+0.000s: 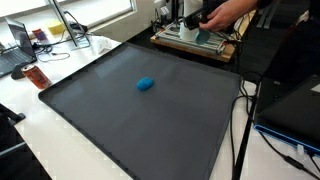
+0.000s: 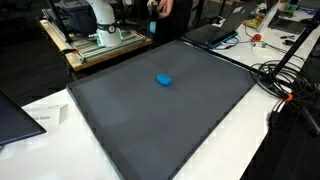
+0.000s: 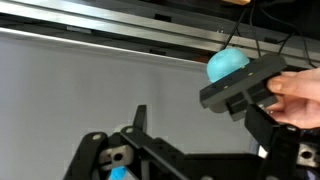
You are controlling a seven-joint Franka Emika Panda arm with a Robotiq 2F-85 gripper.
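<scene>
Gripper (image 3: 190, 98) spread wide, blue ball (image 3: 225, 62) on a black handheld device, hand (image 3: 298, 100) cropped

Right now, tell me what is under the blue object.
The blue object rests directly on the dark mat. The mat covers the white table, which shows only around its edges. The object hides the patch of mat beneath itself.

Even, diffuse room light in both exterior views; daylight blows out the window (image 1: 98, 10) and leaves a soft sheen on the dark mat (image 1: 150, 115), with only faint shadows. All frames are low-res and soft. In the wrist view, the gripper (image 3: 195, 135) near the lens looks blurred, probably too close to focus.
</scene>
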